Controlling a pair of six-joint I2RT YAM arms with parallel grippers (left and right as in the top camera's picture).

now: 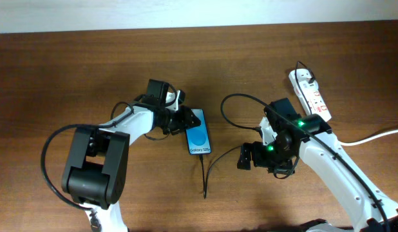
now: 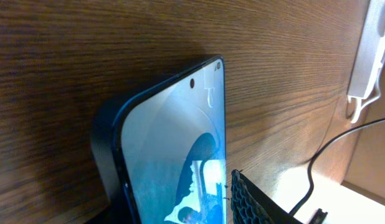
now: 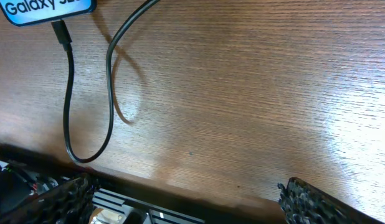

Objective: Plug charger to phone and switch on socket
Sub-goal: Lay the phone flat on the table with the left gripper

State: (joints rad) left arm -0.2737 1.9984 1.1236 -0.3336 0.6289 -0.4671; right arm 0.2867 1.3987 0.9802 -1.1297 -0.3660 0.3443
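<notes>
The phone (image 1: 199,136) lies on the wooden table, blue screen up. The charger (image 1: 206,175), a thin black cable, has its connector tip in the phone's lower end (image 3: 61,31) and loops down and back to the right. My left gripper (image 1: 180,120) is part open across the phone's upper end; in the left wrist view the phone (image 2: 174,137) fills the gap between the fingers (image 2: 180,208). My right gripper (image 1: 245,156) is wide open and empty, raised over bare table right of the cable (image 3: 192,205). The socket (image 1: 309,94) lies at the far right.
The socket's thick white cord (image 1: 379,134) runs off the right edge. The black cable arcs (image 1: 226,106) between the phone and my right arm. The socket's end (image 2: 373,56) shows in the left wrist view. Bare table lies under my right gripper.
</notes>
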